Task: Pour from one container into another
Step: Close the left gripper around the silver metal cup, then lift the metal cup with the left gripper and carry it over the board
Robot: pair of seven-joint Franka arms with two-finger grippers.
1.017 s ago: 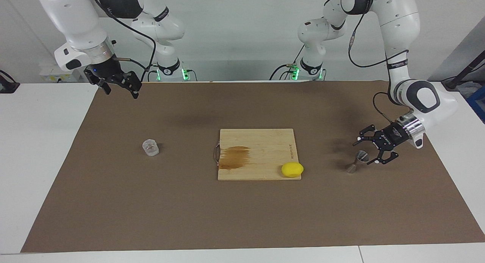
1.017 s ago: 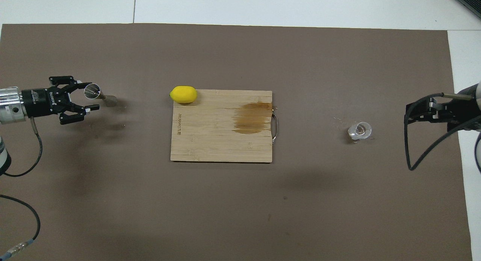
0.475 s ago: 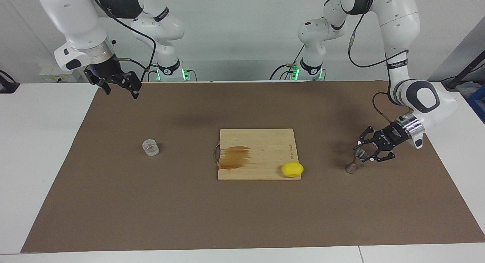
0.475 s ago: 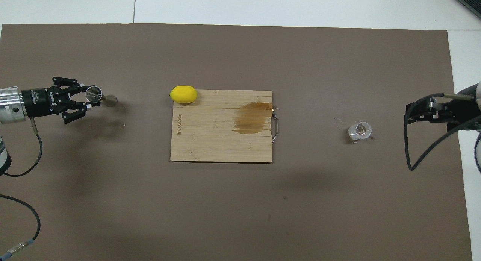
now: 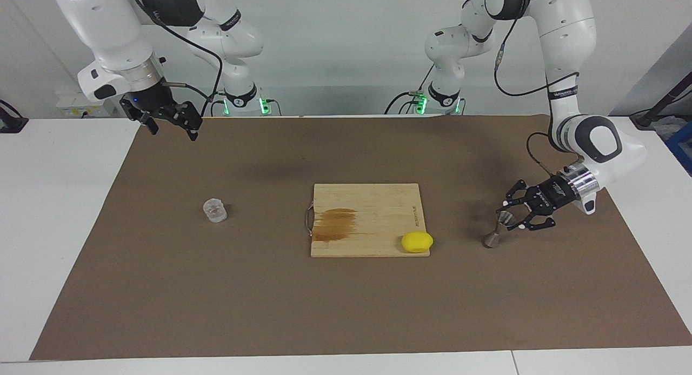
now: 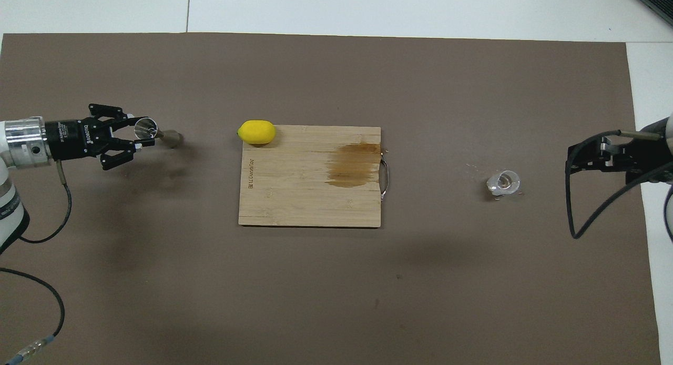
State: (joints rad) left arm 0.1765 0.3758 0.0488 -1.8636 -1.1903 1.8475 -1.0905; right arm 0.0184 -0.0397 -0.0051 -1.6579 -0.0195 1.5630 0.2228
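Observation:
The steel jigger (image 5: 494,233) (image 6: 157,135) is tilted, with my left gripper (image 5: 507,216) (image 6: 139,139) shut on its upper cone. It is over the mat toward the left arm's end, beside the cutting board. Whether its lower end touches the mat I cannot tell. The small clear glass cup (image 5: 214,209) (image 6: 503,182) stands upright on the mat toward the right arm's end. My right gripper (image 5: 172,129) (image 6: 591,155) waits open, high over the mat's edge at that end and well apart from the cup.
A wooden cutting board (image 5: 378,202) (image 6: 294,196) with a brown wet stain lies mid-table. A yellow lemon (image 5: 417,241) (image 6: 256,132) sits at the board's corner nearest the jigger. The brown mat (image 5: 346,310) covers the table.
My left gripper closed on the jigger's upper cone, then carried it a short way toward the cutting board. The right arm and the glass cup stayed still.

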